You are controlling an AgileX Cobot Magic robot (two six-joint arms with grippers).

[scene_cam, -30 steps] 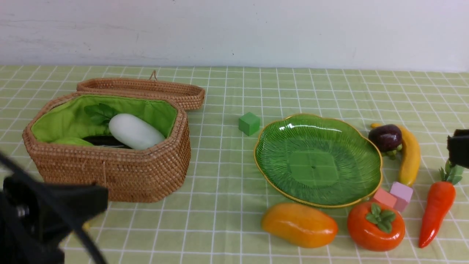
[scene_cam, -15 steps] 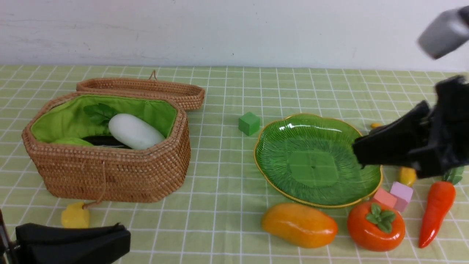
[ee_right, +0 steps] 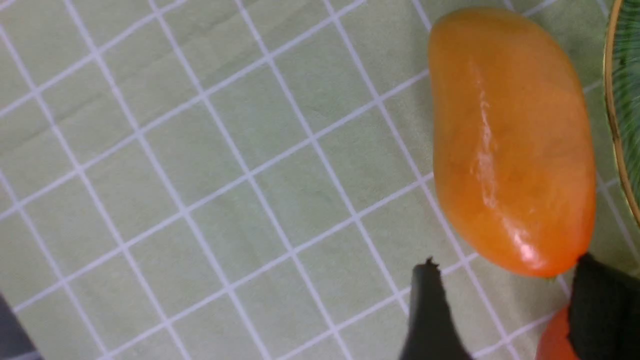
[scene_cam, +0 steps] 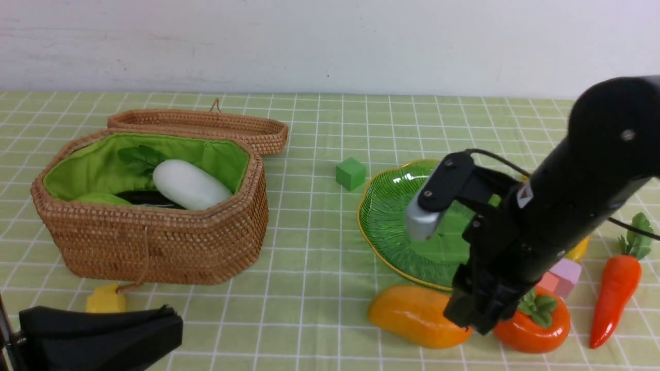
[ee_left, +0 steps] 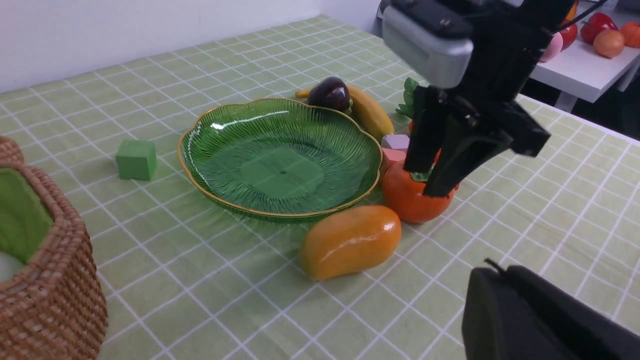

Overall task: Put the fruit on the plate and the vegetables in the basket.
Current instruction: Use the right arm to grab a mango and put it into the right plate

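The mango (scene_cam: 412,315) lies in front of the green plate (scene_cam: 390,222), with the persimmon (scene_cam: 539,324) just to its right. My right gripper (scene_cam: 473,320) hangs open over the gap between them; in the right wrist view its fingertips (ee_right: 427,270) flank the mango's (ee_right: 510,140) end, gripping nothing. The carrot (scene_cam: 616,288) lies far right. The banana (ee_left: 370,112) and mangosteen (ee_left: 329,93) lie to the right of the plate (ee_left: 280,170). The basket (scene_cam: 154,245) holds the radish (scene_cam: 188,184), eggplant (scene_cam: 147,197) and gourd (scene_cam: 100,198). My left gripper (scene_cam: 172,323) is shut and empty, held up at the front left.
A green cube (scene_cam: 350,173) sits left of the plate. Two pink cubes (scene_cam: 564,273) lie between persimmon and banana. A yellow cube (scene_cam: 105,299) rests against the basket's front. The basket's lid (scene_cam: 206,126) lies open behind it.
My right arm swung in from the right, across the plate, and came down between mango and persimmon with its jaws opening. The left gripper shifted a little at the front left and stayed there.
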